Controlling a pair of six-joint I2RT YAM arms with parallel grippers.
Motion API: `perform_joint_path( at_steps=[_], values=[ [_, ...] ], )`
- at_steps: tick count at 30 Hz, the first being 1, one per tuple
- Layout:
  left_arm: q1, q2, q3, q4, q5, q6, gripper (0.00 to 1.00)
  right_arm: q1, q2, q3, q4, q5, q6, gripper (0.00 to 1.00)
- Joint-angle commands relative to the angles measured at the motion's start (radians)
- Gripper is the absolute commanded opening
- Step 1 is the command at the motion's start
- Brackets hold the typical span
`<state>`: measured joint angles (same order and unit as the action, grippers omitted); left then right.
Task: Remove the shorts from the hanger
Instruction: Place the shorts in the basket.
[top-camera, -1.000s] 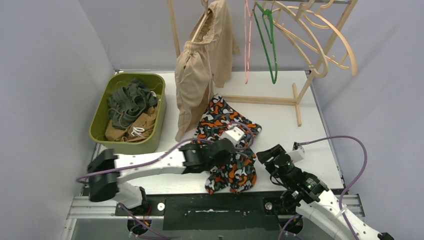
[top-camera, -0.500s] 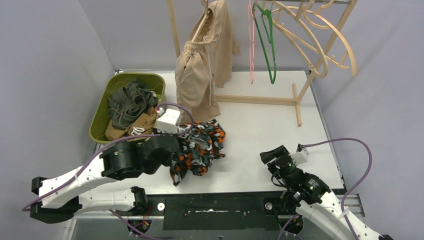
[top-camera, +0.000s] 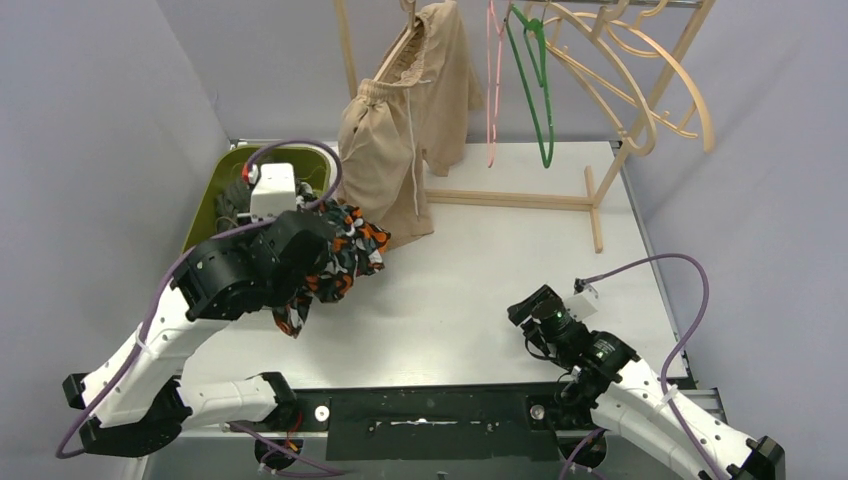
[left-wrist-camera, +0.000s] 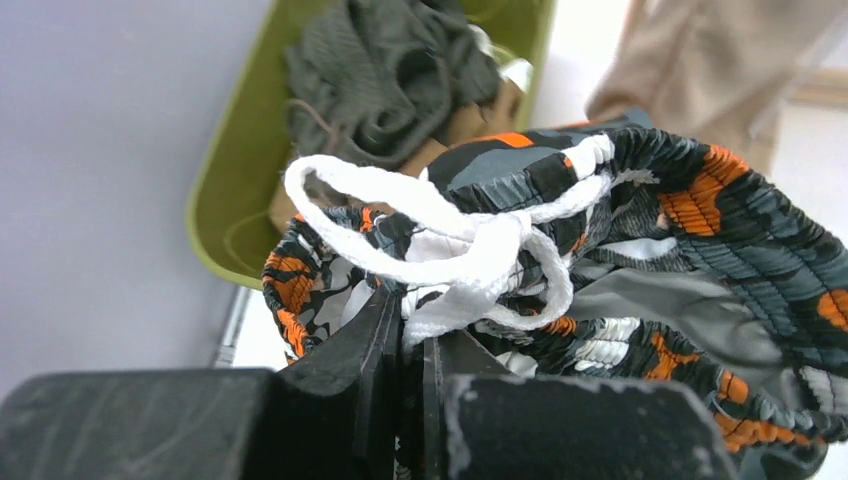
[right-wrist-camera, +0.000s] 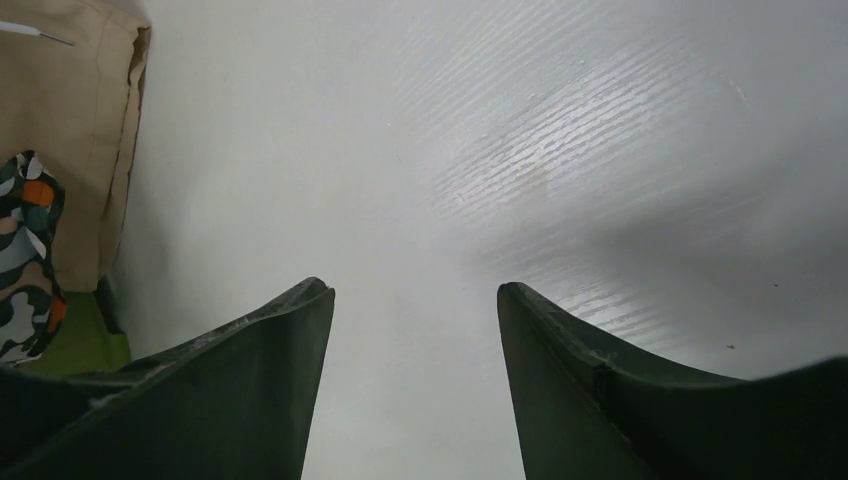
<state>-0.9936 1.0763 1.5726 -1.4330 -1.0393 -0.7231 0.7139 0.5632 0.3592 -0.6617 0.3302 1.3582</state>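
From above, the left arm (top-camera: 235, 285) rises over the white table (top-camera: 480, 260) near its left edge. It carries the soft orange-black-grey camouflage shorts (top-camera: 350, 240) in a bunch, lifted clear of the surface. The bundle hangs just beside the right rim of the olive-green plastic bin (top-camera: 208, 200) in the far left corner, close to the hem of the beige cloth shorts (top-camera: 400, 140). Those hang on a wooden hanger (top-camera: 398, 52) from the wooden rack (top-camera: 520, 200) along the far edge. A green plastic hanger (top-camera: 541, 95), a pink one (top-camera: 493, 100) and bare wooden ones (top-camera: 650, 90) share the rail. The right gripper (top-camera: 528, 308) sits low near the near right corner, well apart from any cloth.

From the left wrist, the left gripper (left-wrist-camera: 412, 335) has its jaws pressed together, pinching the camouflage shorts at the gathered waist, where the white drawstring (left-wrist-camera: 440, 235) loops out. Beyond, the bin holds crumpled dark olive shorts (left-wrist-camera: 390, 80) over a brown pair (left-wrist-camera: 478, 118).

From the right wrist, the two dark fingers (right-wrist-camera: 250, 390) stand spread apart over bare table, gripping nothing. The beige and camouflage cloth show at the left border.
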Motion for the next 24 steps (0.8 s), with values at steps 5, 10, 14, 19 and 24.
perform_joint_path(
  at_steps=[5, 10, 14, 19, 24],
  values=[
    [0.285, 0.097, 0.214, 0.283, -0.147, 0.443, 0.00, -0.004, -0.010, 0.032, 0.084, 0.012, -0.024, 0.63],
    [0.397, 0.106, 0.233, 0.506, -0.130, 0.661, 0.00, -0.004, -0.038, 0.028, 0.051, 0.017, -0.015, 0.63],
    [0.463, 0.146, 0.305, 0.620, -0.126, 0.800, 0.00, -0.004, -0.065, 0.020, 0.038, 0.022, -0.011, 0.63],
    [0.570, 0.184, 0.328, 0.706, -0.009, 0.874, 0.00, -0.004, -0.073, 0.018, 0.040, 0.027, -0.006, 0.64],
    [0.765, 0.227, 0.199, 0.651, 0.236, 0.765, 0.00, -0.004, -0.063, 0.023, 0.039, 0.021, -0.014, 0.64]
  ],
)
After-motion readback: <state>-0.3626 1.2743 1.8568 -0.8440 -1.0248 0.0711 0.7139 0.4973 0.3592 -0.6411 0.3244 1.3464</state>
